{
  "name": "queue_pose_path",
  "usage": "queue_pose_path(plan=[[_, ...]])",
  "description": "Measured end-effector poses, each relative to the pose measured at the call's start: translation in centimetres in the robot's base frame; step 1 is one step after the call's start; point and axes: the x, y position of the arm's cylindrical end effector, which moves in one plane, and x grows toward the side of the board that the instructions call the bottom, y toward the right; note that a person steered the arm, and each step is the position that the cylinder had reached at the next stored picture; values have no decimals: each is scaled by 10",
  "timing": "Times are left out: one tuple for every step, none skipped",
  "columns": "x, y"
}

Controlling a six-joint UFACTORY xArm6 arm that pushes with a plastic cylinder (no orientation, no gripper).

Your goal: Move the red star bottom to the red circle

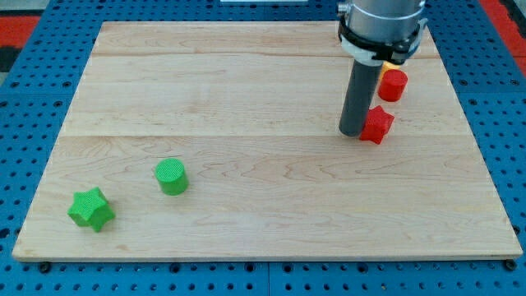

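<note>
In the camera view, a pale wooden tabletop (263, 189) is seen lying on a blue perforated base (16, 123). The dark rod is seen coming down from the arm's grey housing (384, 29) at the far right of the tabletop. My tip (352, 133) is set on the wood, touching the left side of the red star (377, 125), or standing just beside it; no gap can be made out between them. No jaws are carried by this arm, so no open or closed state can be told.

The red star is found in the far right part of the tabletop, just nearer the viewer than the red circle (394, 85) and slightly to its left. The two red blocks are close but apart, with a strip of bare wood showing between them. The red circle is seen whole, just below the arm's housing. A small patch of a yellow block (384, 66) is glimpsed just behind the red circle, under the housing; its shape cannot be made out.

At the near left, a green cylinder (171, 176) is seen standing upright, and a green star (90, 209) lies further left and nearer, close to the tabletop's near left corner. These two are well apart from the rod and the red blocks.
</note>
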Motion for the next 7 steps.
queue_pose_path(plan=[[7, 3], [7, 3], [7, 8], [-14, 11], [-25, 11], [-9, 11], [17, 18]])
